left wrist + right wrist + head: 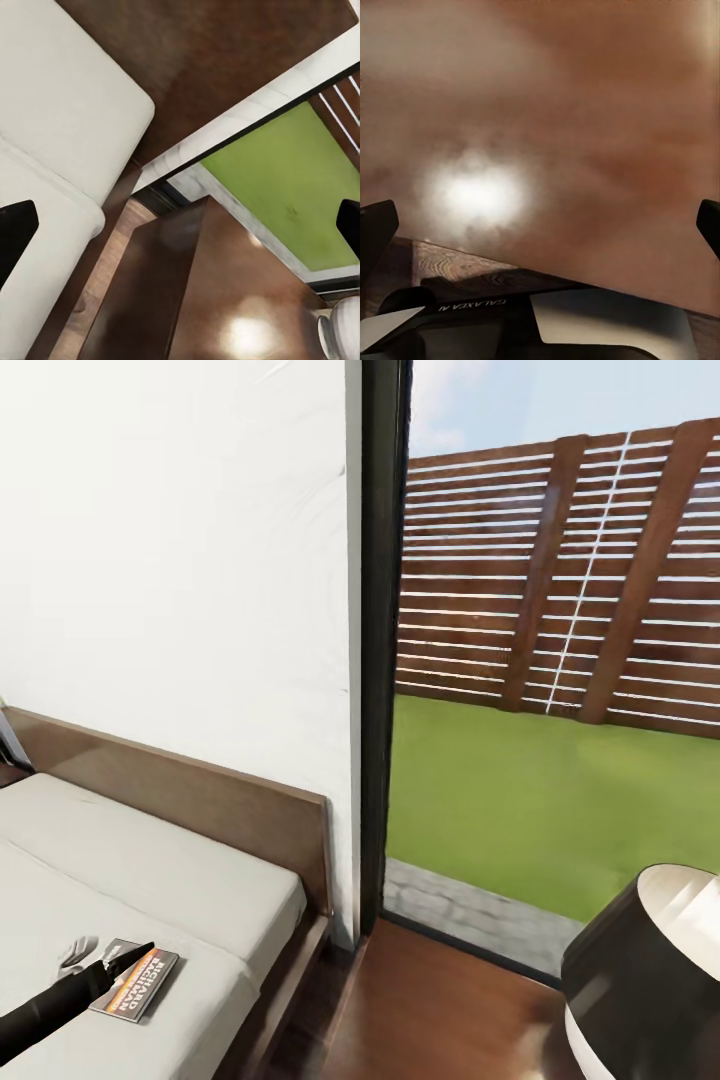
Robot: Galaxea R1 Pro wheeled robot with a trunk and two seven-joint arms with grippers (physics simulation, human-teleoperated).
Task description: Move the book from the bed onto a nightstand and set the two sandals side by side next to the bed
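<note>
The book [135, 980] lies flat on the off-white mattress of the bed [180, 880], near the mattress's side edge that faces the window, cover up with its orange band and pale lettering showing. In the head view the left arm's dark tip reaches over the mattress and overlaps the book's far left part; whether it touches cannot be told. The left tool [180, 225] stands wide, its two fingertips [15, 229] far apart at the picture's edges, above the mattress corner, the bed frame and the glossy top of the nightstand [225, 300]. The right tool [540, 225] is also spread wide, close over a glossy brown wooden surface with a bright glare spot. A dark lamp [650, 970] stands beside the window [560, 660].
</note>
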